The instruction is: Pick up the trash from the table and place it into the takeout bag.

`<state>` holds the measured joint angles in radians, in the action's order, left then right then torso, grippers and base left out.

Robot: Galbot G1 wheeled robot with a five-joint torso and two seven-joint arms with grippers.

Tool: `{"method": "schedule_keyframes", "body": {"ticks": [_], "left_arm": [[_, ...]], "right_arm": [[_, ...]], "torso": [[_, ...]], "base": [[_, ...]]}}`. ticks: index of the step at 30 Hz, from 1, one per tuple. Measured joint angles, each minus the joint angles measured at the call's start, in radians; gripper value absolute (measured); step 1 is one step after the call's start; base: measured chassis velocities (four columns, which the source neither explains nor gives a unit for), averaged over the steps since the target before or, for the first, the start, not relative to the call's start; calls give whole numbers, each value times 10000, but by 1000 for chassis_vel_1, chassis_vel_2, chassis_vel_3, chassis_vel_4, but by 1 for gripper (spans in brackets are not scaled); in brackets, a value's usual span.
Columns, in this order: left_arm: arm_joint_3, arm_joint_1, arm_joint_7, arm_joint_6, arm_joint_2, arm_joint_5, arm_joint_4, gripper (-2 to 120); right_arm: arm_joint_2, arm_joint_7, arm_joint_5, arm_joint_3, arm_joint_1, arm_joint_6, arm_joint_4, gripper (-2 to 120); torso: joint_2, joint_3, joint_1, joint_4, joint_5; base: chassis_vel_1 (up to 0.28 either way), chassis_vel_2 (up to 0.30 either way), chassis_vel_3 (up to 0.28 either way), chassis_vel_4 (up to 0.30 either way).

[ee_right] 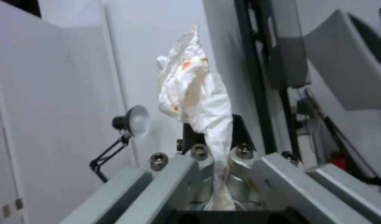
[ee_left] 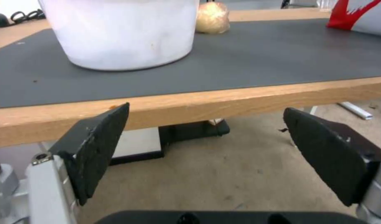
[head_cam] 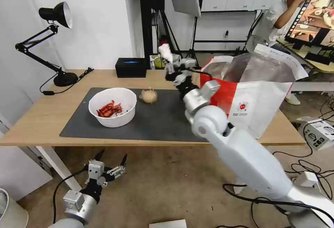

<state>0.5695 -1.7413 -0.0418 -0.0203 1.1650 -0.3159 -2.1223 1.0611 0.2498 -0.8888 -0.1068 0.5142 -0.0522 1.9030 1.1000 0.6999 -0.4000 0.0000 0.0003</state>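
Observation:
My right gripper [head_cam: 169, 62] is raised above the back edge of the table [head_cam: 41, 116], left of the takeout bag [head_cam: 250, 92], and is shut on a crumpled, orange-stained white tissue [head_cam: 165, 50]. The right wrist view shows the tissue [ee_right: 194, 93] sticking up from the shut gripper [ee_right: 211, 133]. The red-and-white bag stands open on the table's right end. On the dark grey mat [head_cam: 160, 116] sit a white bowl [head_cam: 112, 111] with red shell scraps and a bagged beige lump [head_cam: 149, 96]. My left gripper [head_cam: 111, 160] hangs open below the table's front edge, facing the bowl [ee_left: 124, 34] and lump [ee_left: 212, 19].
A black desk lamp [head_cam: 57, 15] stands at the table's far left corner. A black box with a blue top [head_cam: 131, 67] sits at the back edge. Cables and a white box [head_cam: 320, 132] lie on the floor to the right.

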Motion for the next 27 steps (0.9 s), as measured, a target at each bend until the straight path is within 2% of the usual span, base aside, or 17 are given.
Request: {"method": "schedule_keyframes", "body": {"ticks": [6, 7, 10, 14, 20, 27], "left_arm": [[-91, 26, 12, 0, 33, 29, -32, 100], [-91, 26, 12, 0, 33, 29, -32, 100], [-226, 70, 15, 2, 96, 75, -32, 100], [-301, 88, 20, 2, 121, 139, -32, 100], [-436, 185, 22, 1, 116, 169, -63, 100], [-528, 142, 28, 0, 118, 196, -135, 100]], "right_arm": [[-1165, 69, -666, 1196, 262, 211, 494, 0], [-1165, 69, -666, 1196, 262, 211, 494, 0], [-1922, 616, -880, 1660, 367, 942, 704, 0], [-2358, 1264, -999, 1978, 561, 1451, 793, 0], [-2789, 1539, -1069, 2536, 1045, 1642, 797, 0], [-2919, 1901, -745, 2838, 1462, 2006, 691, 3]], "torso": [[0, 0, 0, -1, 0], [0, 0, 0, -1, 0], [0, 0, 0, -1, -2], [0, 0, 0, 0, 0], [0, 0, 0, -2, 1], [0, 1, 0, 0, -2]], "base": [[0, 0, 0, 0], [0, 0, 0, 0], [0, 0, 0, 0], [0, 0, 0, 0], [0, 0, 0, 0], [0, 0, 0, 0]]}}
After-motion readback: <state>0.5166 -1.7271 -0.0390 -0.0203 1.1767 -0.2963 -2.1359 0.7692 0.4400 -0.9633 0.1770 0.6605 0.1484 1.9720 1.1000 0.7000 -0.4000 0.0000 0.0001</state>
